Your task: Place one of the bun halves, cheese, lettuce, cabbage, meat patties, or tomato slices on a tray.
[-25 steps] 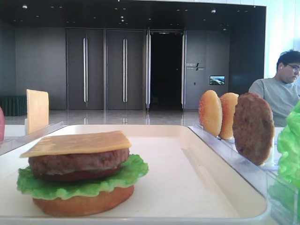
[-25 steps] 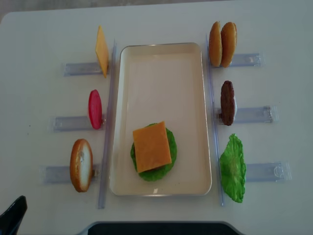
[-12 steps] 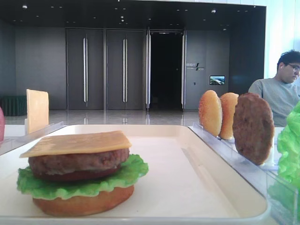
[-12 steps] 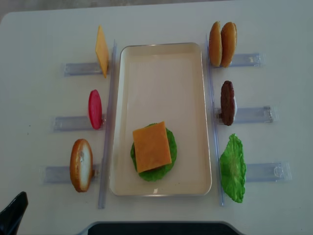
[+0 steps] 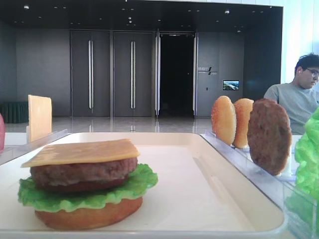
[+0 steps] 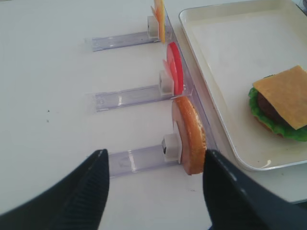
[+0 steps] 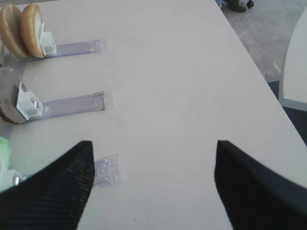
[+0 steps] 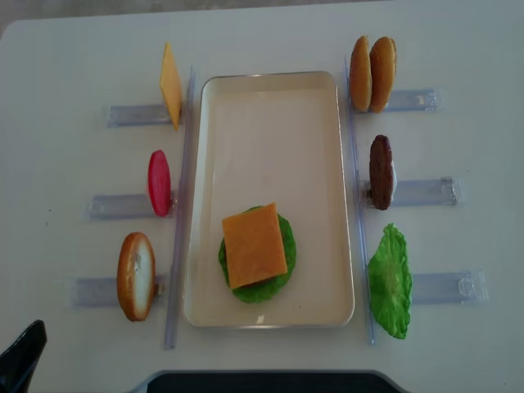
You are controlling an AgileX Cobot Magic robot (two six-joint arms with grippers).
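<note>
Golden bun half [image 6: 189, 135], upright in its clear holder [image 6: 139, 158] left of the tray [image 8: 270, 90]: likely next pick; grip across its flat faces and lift straight up. Stack on tray topped with cheese [image 8: 255, 245]. Left fingers [image 6: 91, 191] apart, empty, low over worktop. Right fingers [image 7: 57, 191] apart, empty.

The far half of the tray [image 8: 270, 131] is lying bare, offering room. Upright foods in clear holders [image 8: 127, 115] are flanking it at 3 and 9 o'clock, narrowing side approaches.
</note>
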